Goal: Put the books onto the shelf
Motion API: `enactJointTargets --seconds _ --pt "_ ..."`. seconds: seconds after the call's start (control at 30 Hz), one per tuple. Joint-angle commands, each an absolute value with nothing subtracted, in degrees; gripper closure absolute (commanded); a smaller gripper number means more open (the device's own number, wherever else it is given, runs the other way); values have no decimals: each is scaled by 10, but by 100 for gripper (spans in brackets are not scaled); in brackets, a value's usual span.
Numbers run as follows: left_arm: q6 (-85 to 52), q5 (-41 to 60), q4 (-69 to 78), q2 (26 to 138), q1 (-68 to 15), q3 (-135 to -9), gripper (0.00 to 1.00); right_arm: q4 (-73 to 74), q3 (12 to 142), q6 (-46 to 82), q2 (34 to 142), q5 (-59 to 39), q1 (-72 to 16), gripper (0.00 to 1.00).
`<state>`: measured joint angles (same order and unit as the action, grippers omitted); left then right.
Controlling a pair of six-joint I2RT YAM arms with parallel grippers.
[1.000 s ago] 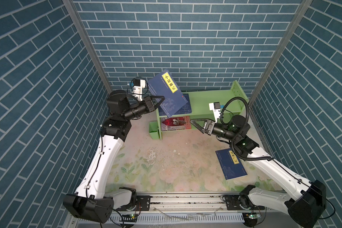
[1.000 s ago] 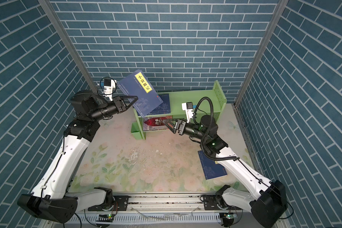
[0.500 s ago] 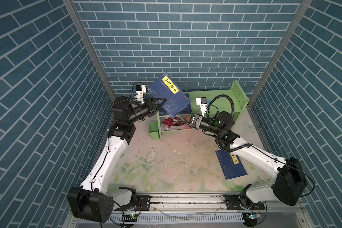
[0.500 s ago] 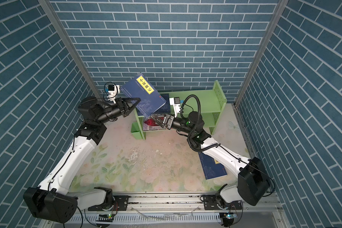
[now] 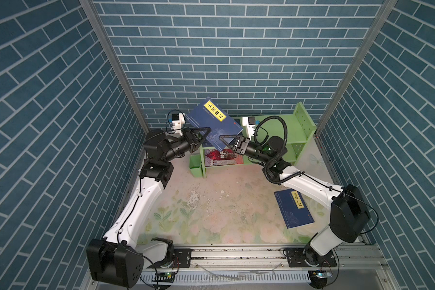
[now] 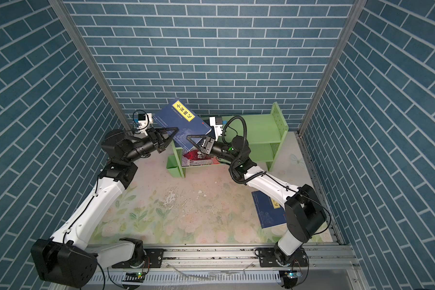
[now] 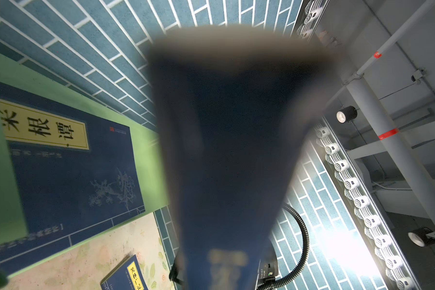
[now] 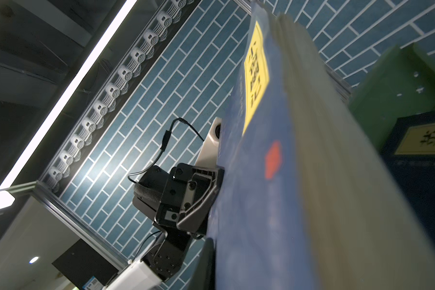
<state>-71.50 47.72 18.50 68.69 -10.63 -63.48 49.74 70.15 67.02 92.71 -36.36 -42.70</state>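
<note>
A dark blue book with a yellow label (image 5: pixel 215 123) (image 6: pixel 183 123) hangs tilted over the left end of the green shelf (image 5: pixel 301 125) (image 6: pixel 278 120). My left gripper (image 5: pixel 209 129) (image 6: pixel 176 129) is shut on its left edge. My right gripper (image 5: pixel 222 137) (image 6: pixel 189 137) is shut on its lower edge. The held book fills the left wrist view (image 7: pixel 236 150) and the right wrist view (image 8: pixel 261 200). A second blue book (image 7: pixel 68 163) lies on the top tier. A red-and-grey book (image 5: pixel 219 158) sits on the lower tier. A third blue book (image 5: pixel 293 209) (image 6: pixel 269 213) lies on the table.
A small green cup (image 5: pixel 196 167) (image 6: pixel 172 167) hangs on the shelf's left side. The shelf stands against the back brick wall, and brick walls close in both sides. The floral mat (image 5: pixel 211 213) spreads in front of the shelf.
My right gripper has swung left and up from in front of the shelf to the held book and closed on it. My left arm has lowered the book slightly.
</note>
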Motion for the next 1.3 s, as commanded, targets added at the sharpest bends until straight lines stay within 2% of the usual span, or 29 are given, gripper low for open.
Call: enactJointTargets --seconds 0.0,0.1,0.13,0.27,0.43,0.53,0.7,0.77,0.93,1.27 --pt "-696 503 199 666 -113 -626 89 537 726 670 922 -375 -428 100" --pt "-576 542 111 648 -109 -634 58 505 714 654 898 -390 -420 100" --pt "-541 552 72 637 -105 -633 52 484 707 644 883 -397 -416 100" --pt "-480 596 33 595 -80 -601 44 362 680 594 811 -436 -386 100" --pt "-377 724 -77 578 -65 -607 38 162 674 519 724 -527 -330 100" --pt "-307 801 -159 575 -64 -615 36 5 693 432 689 -580 -311 100" --pt "-312 850 -167 587 -64 -624 35 -269 755 266 664 -627 -303 100" --pt "-310 873 -174 592 -64 -637 35 -336 772 225 656 -631 -303 100" --pt "-248 901 -253 602 -64 -664 32 -354 773 218 641 -658 -301 100" --pt "-244 862 -243 640 -80 -667 28 -292 762 258 646 -692 -301 100"
